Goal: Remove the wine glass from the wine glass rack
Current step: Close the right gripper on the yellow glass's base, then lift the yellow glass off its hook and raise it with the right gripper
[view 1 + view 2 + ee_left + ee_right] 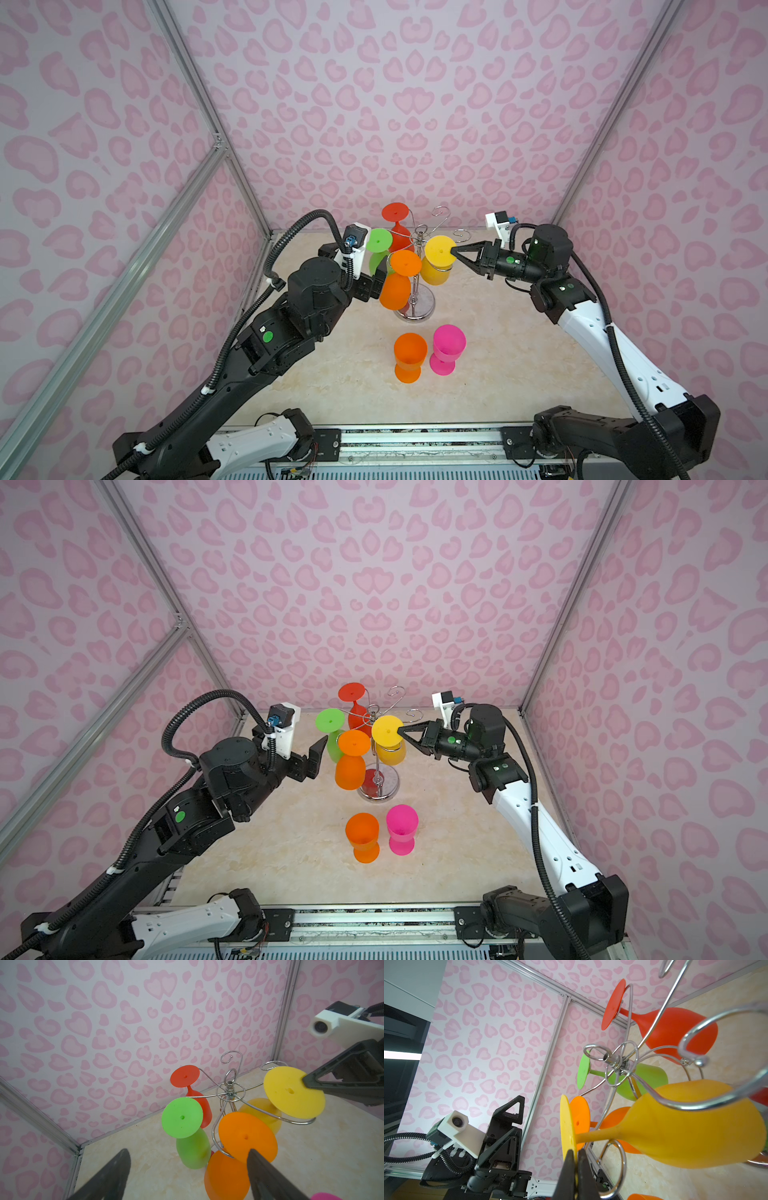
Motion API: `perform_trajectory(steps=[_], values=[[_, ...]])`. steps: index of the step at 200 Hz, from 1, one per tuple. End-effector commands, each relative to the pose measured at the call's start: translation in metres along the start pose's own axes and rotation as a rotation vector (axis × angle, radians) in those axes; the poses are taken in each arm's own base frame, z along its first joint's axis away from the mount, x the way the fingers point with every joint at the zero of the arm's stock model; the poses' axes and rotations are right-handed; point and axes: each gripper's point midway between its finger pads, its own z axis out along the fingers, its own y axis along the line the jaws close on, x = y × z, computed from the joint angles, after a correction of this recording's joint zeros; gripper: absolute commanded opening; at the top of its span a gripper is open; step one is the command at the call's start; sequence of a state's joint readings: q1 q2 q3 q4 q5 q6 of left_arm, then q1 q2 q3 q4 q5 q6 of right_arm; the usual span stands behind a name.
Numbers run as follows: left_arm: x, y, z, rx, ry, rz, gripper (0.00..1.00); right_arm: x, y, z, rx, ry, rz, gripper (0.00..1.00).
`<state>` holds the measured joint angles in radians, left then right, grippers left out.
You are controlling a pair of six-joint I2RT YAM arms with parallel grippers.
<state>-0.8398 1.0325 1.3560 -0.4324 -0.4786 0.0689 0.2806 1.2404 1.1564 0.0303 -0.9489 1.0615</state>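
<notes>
Right gripper [454, 252] lies level, pointing in from the right of the frame, its jaws shut flat on the rim of the round foot of the translucent yellow plastic wine glass [434, 262] — in the right wrist view the thin disc is squeezed between the two black fingers [566, 1172]. That glass hangs bowl-down just right of centre, on a curled arm of the shiny chrome wire wine glass rack [424, 309]. How deep the stem sits in the hook I cannot tell. The foot is the part standing clear of the wire, so gripping there looks meant to slide the stem outward. Left gripper [188, 1150] hangs wide open and empty beside the hanging orange plastic glass [395, 291] left of centre — probably lined up for it. An upright orange plastic glass [410, 357] and a pink plastic glass [448, 349] stand on the beige marbled tabletop [519, 353] at lower centre, likely already unloaded
</notes>
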Motion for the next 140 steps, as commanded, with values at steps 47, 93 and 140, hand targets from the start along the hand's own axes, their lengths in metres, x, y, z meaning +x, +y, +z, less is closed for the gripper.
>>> perform_trajectory(steps=[47,93,140], values=[[-0.001,-0.002,0.002,0.009,-0.008,-0.018,0.89,-0.011,-0.006,-0.02,0.025,-0.06,-0.024,0.0],[-0.001,-0.005,0.004,0.019,-0.006,-0.02,0.87,-0.021,-0.014,-0.05,0.055,-0.15,-0.021,0.0],[-0.005,-0.01,0.01,0.043,-0.019,-0.046,0.87,-0.039,-0.006,-0.103,0.083,-0.319,-0.054,0.0]])
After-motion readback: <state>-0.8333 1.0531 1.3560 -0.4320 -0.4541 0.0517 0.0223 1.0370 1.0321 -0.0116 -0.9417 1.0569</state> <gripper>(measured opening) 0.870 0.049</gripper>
